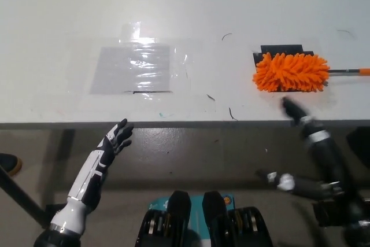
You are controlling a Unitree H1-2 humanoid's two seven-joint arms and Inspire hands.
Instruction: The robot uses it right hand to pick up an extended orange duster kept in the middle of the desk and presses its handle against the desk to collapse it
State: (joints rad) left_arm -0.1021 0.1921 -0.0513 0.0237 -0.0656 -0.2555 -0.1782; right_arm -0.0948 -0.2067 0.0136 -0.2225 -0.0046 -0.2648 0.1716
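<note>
The orange duster lies on the white desk at the right, its fluffy head resting on a black patch. Its thin dark handle runs right to the picture's edge and ends in an orange tip. My black right hand is blurred just below the duster head, near the desk's front edge, with its fingers spread apart and nothing in them. My white left hand rests open below the desk's front edge at the lower left.
A clear plastic sheet is taped flat on the desk at centre left. Small dark marks dot the desk surface near the middle. The desk's front edge runs across the picture, with dark floor below it.
</note>
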